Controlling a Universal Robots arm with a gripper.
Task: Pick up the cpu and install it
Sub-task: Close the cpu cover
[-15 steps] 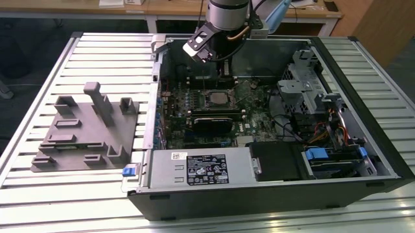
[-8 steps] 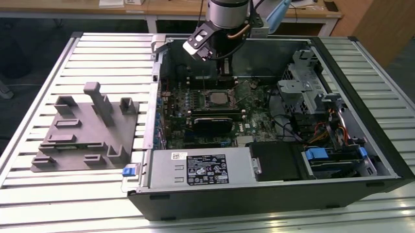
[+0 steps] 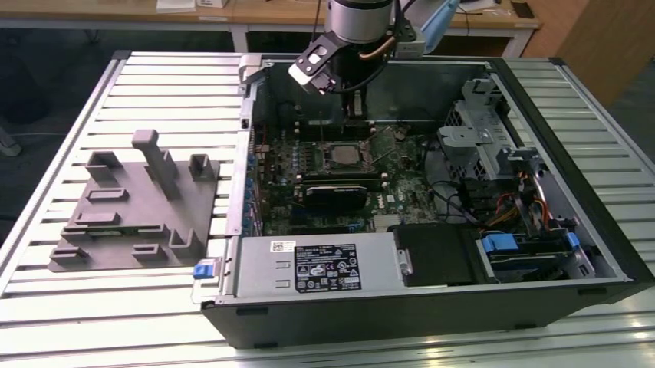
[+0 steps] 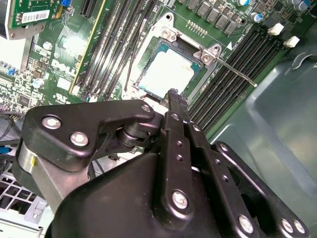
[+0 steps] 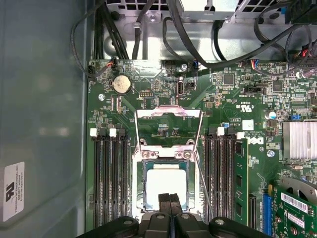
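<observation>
While the slatted table (image 3: 153, 92) carried an open computer case (image 3: 430, 307) and, on the exterior view's left, a grey plastic fixture (image 3: 133, 207), the arm (image 3: 360, 19) hung over the far end of the case. Under it lay the green motherboard (image 5: 233, 104), and on that the metal-framed socket (image 5: 140, 168) with its load plate (image 5: 168, 113) standing open. The gripper (image 5: 169, 199) (image 4: 172, 95) had its fingers pressed together with nothing between them. The cpu (image 5: 166, 183) (image 4: 166, 74) sat flat in the socket, shiny top up, and the clenched fingertips pointed at one edge of it; I could not tell whether they touched it.
</observation>
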